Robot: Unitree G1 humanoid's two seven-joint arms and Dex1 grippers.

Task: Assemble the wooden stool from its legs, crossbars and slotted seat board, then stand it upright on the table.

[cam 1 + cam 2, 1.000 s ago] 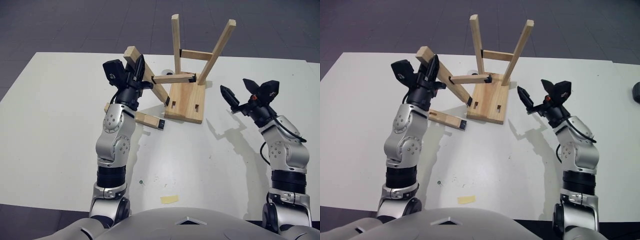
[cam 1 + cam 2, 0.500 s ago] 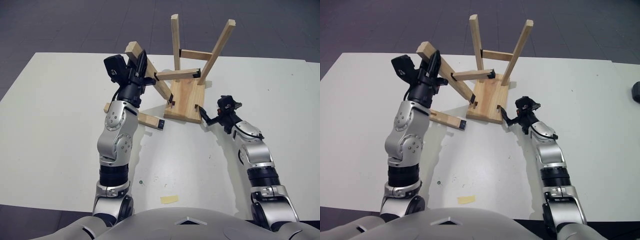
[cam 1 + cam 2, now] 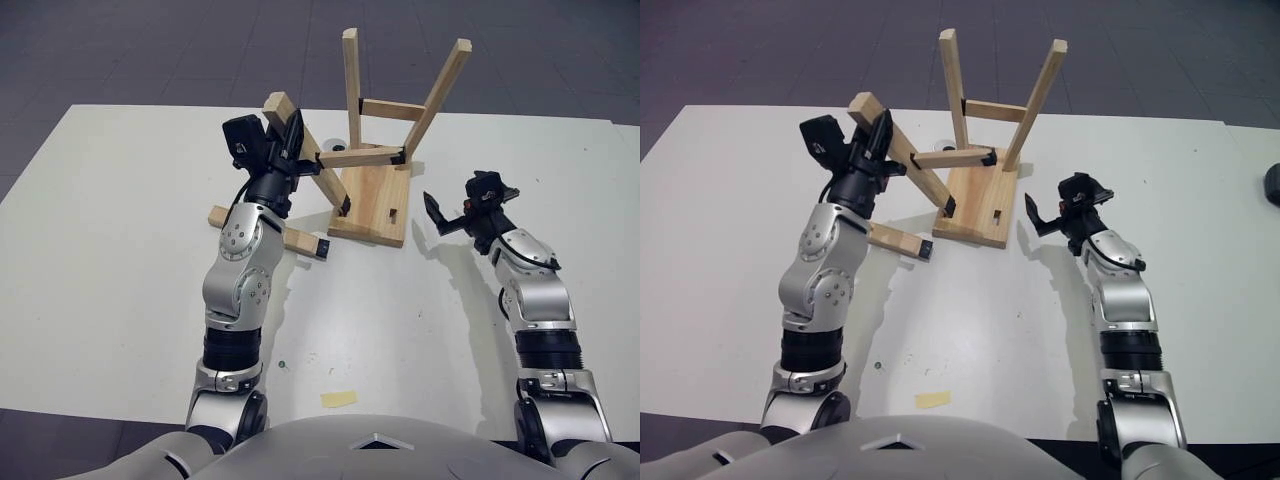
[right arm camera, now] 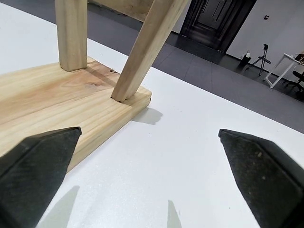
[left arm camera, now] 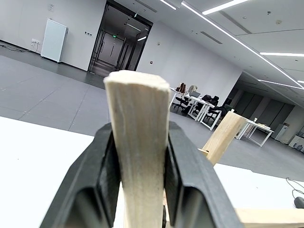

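The seat board [image 3: 372,210] is lying flat in the upper middle of the frame, on the white desk [image 3: 100,260]. Two legs are standing up out of its far side: the left upright leg [image 3: 351,80] and the right upright leg [image 3: 442,85], which is leaning outward. The upper crossbar [image 3: 392,109] is running between them.

The left hand [image 3: 283,135] is sitting high in the upper left of centre, pinching the slanted leg [image 3: 322,175] near its top end. In the left wrist view its fingers [image 5: 97,175] are pressing on both sides of that leg [image 5: 140,142]. The leg is angling down to the right, with its dark-tipped foot at the board's left edge; whether it is seated in a slot is not showing. The lower crossbar [image 3: 360,157] is reaching from this leg towards the right upright leg, its far end free in the air short of it.

The right hand [image 3: 462,203] is hovering just right of the board, apart from it, fingers spread wide and holding nothing. From the right wrist view its fingertips [image 4: 38,152] are framing the board's corner [image 4: 47,104] and bare desk.

A loose leg [image 3: 270,232] is lying flat on the desk just left of the board, passing behind the left arm. A yellow note [image 3: 338,398] is sitting at lower centre, well apart from everything.
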